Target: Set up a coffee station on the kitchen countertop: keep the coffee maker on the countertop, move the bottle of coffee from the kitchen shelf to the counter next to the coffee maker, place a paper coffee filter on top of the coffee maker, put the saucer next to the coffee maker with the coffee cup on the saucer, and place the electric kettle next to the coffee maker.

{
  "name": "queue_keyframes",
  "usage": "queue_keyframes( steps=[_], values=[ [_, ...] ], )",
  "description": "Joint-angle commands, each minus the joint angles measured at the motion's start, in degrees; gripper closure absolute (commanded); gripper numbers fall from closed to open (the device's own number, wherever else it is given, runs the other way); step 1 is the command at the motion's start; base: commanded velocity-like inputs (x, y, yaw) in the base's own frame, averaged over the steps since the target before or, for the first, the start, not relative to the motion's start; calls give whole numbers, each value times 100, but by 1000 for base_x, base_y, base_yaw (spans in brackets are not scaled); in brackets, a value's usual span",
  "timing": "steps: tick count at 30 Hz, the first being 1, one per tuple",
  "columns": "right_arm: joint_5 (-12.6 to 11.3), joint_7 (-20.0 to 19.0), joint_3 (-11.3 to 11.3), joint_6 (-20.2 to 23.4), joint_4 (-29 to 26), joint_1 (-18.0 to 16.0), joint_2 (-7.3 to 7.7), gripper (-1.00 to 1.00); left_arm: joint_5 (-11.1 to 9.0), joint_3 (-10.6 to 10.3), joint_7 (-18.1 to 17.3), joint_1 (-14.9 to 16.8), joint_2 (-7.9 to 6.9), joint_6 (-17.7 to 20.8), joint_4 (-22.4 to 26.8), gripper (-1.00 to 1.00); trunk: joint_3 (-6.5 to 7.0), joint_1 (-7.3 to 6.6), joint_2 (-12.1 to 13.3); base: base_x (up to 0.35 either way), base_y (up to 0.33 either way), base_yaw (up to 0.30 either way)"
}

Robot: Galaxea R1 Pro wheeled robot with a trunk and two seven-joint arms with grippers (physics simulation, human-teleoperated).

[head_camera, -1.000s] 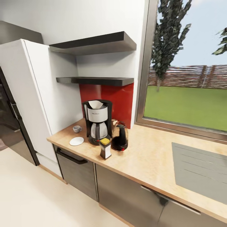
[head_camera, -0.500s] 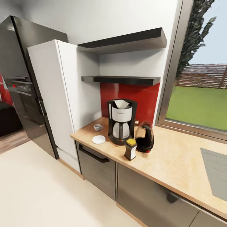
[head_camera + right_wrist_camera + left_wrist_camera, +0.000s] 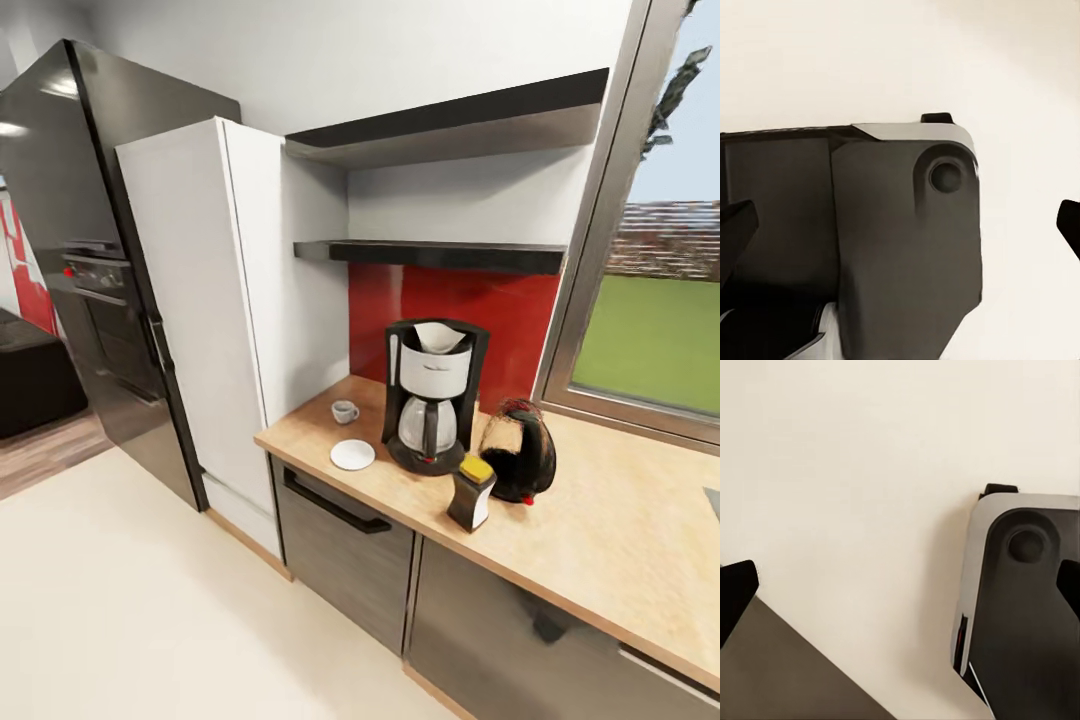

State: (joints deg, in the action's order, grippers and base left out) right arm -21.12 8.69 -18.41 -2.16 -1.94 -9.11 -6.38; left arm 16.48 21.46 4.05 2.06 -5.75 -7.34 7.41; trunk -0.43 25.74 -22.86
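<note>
Black fingertips of the left claw (image 3: 900,589) stand wide apart, released, over the cream floor (image 3: 855,472); the right claw (image 3: 900,221) likewise gapes above the robot's base (image 3: 892,247). Well away from both, on the desk (image 3: 600,540), coffee maker (image 3: 432,395) carries the filter (image 3: 440,336); saucer (image 3: 352,454), coffee cup (image 3: 344,411), coffee bottle (image 3: 471,493) and kettle (image 3: 520,452) stand beside it.

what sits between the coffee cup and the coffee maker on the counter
In the head view nothing stands directly between the coffee cup and the coffee maker: bare countertop. The saucer lies just in front of that gap.
</note>
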Motion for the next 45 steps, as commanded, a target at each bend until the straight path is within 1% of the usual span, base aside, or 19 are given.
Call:
queue_keyframes(
  steps=[1, 16, 20, 41, 43, 44, 45],
  values=[
    [-59, 17, -49, -21, 7, -3, -1, -100, 60, 34, 17, 5, 1, -27, -12, -100, -5, 4, -5, 191, 302, 0],
    [-59, 10, -49, -21, 9, -3, 4, -100, 64, 34, 10, 5, 13, 2, -12, -100, -5, 4, -5, 176, 303, -1],
    [-62, 10, -49, -21, 7, -3, 5, -100, 59, 34, 10, 5, 3, 4, -12, -100, -5, 4, -5, 130, 317, -89],
    [-75, -10, -49, -15, -6, -3, 5, -100, 57, 35, 32, 6, 10, 19, -3, -100, -5, 4, -5, 107, 326, -249],
    [-75, -100, -49, -15, -5, -3, 5, -100, 57, 35, 33, 6, 13, 21, -3, -100, -5, 4, -5, 111, 326, -263],
    [-73, -306, -49, -14, 0, -3, 8, -100, 57, 34, 34, 5, 13, 21, -5, -100, -5, 4, -5, 113, 326, -263],
    [-70, -662, -45, -13, 6, -3, 80, -100, 57, 34, 36, 5, 13, 18, -8, -100, -5, 4, -5, 114, 326, -263]
  ],
)
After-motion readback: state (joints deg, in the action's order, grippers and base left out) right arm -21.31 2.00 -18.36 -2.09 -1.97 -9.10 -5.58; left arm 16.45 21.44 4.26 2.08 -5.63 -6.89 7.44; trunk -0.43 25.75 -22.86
